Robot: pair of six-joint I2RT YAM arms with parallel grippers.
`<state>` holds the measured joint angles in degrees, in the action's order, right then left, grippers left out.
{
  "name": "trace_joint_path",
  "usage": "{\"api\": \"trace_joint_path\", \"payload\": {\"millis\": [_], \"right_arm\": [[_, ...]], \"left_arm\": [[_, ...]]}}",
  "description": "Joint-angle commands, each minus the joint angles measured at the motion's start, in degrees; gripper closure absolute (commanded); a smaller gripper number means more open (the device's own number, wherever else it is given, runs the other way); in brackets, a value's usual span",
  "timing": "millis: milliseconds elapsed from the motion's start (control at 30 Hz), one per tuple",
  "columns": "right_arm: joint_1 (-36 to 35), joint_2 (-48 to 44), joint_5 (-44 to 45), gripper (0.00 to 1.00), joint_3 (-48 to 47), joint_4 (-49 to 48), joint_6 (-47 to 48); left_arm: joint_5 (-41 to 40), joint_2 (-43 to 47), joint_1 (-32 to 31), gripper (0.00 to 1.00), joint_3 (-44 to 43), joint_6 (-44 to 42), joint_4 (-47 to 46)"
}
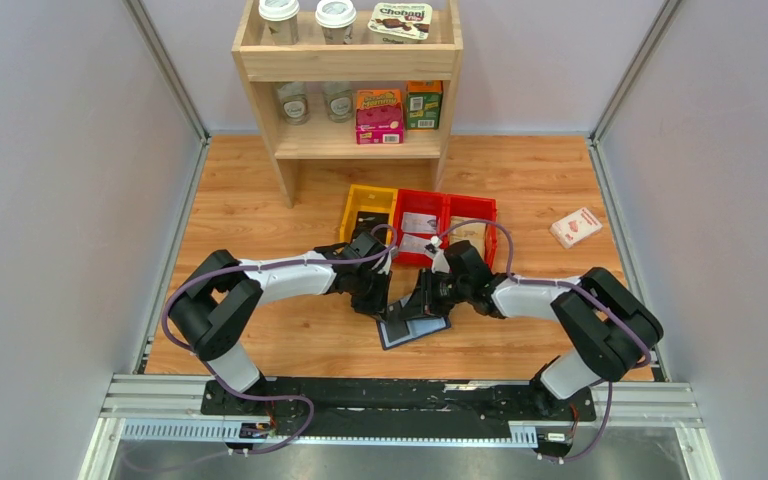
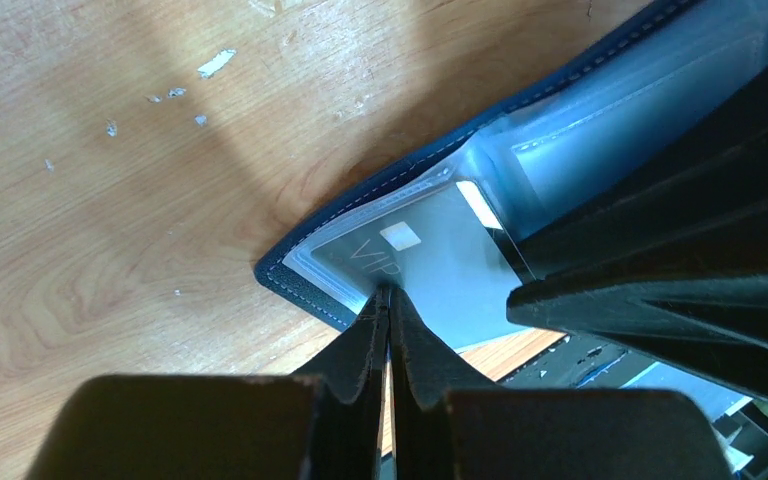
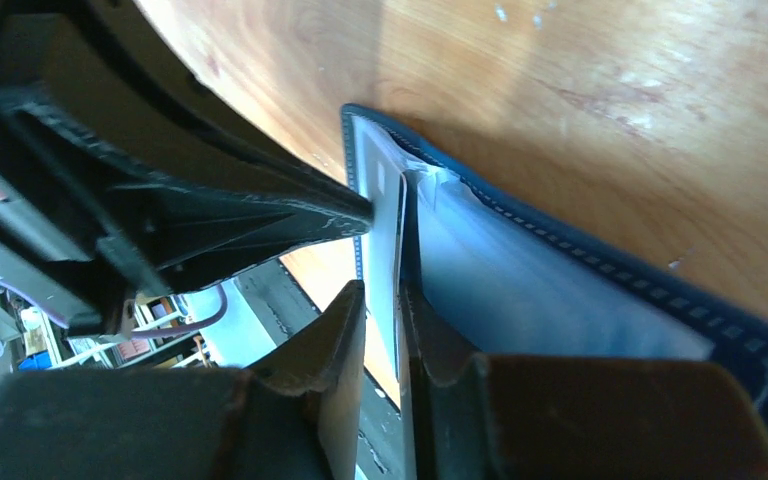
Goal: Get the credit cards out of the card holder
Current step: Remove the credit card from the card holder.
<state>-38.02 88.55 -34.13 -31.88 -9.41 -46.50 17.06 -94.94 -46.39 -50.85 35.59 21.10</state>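
The navy card holder (image 1: 415,328) lies open on the wooden table between both arms, with one half tilted up. My left gripper (image 1: 378,298) is shut on the outer edge (image 2: 320,290) of that half. Its fingertips (image 2: 388,295) pinch just below a grey-black credit card (image 2: 430,260) marked VIP, which sits in a clear sleeve. My right gripper (image 1: 422,300) comes in from the right. Its jaws (image 3: 382,295) stand nearly together around the thin edge of the card (image 3: 385,230) near the spine. The holder's other half (image 3: 660,290) lies flat.
Just behind the grippers stand a yellow bin (image 1: 368,208) and two red bins (image 1: 447,215). A white-and-red box (image 1: 575,227) lies at the right. At the back is a wooden shelf (image 1: 345,140) with cups and cartons. Grey walls close both sides.
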Motion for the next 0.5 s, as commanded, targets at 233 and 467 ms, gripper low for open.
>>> {"api": "trace_joint_path", "payload": {"millis": [233,467], "right_arm": [[-0.65,0.91,-4.63,0.85,-0.37,-12.74,-3.95],[-1.97,4.34,-5.42,0.77,-2.66,-11.6,-3.16]], "left_arm": [[-1.94,0.72,-0.28,0.92,1.72,-0.53,-0.36],[-1.94,0.45,-0.28,0.93,1.72,-0.52,-0.8]]}}
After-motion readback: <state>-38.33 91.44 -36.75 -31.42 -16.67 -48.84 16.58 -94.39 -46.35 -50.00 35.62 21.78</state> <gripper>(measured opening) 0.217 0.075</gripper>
